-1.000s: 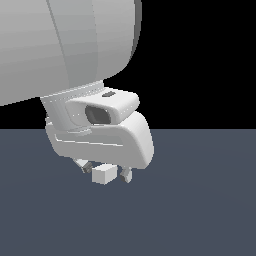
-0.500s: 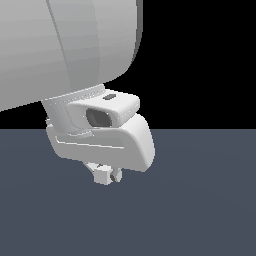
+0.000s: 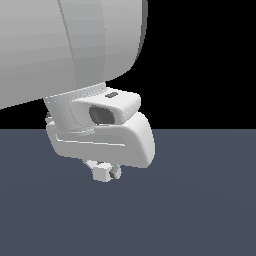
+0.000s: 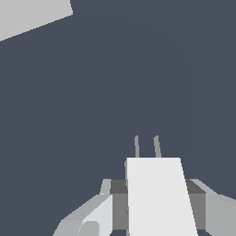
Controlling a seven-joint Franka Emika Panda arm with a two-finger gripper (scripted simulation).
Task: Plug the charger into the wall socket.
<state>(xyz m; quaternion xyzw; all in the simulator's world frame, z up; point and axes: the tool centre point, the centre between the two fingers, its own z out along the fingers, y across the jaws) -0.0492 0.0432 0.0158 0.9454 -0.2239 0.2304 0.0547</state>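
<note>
You see the fingers (image 4: 157,205) clamped on the charger (image 4: 159,193), a plain matte white box with two thin grey prongs jutting off its far end. Well beyond the charger, a flat pale socket (image 4: 32,16) corner shows over the dark slate desk (image 4: 115,83).

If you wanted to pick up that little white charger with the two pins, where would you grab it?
By the charger's two flat opposite sides, coming from behind its plain back end. The gripper holds it that way here, a finger against each side. This probably works best because the pins stay uncovered and point ahead, free to enter a socket.
</note>
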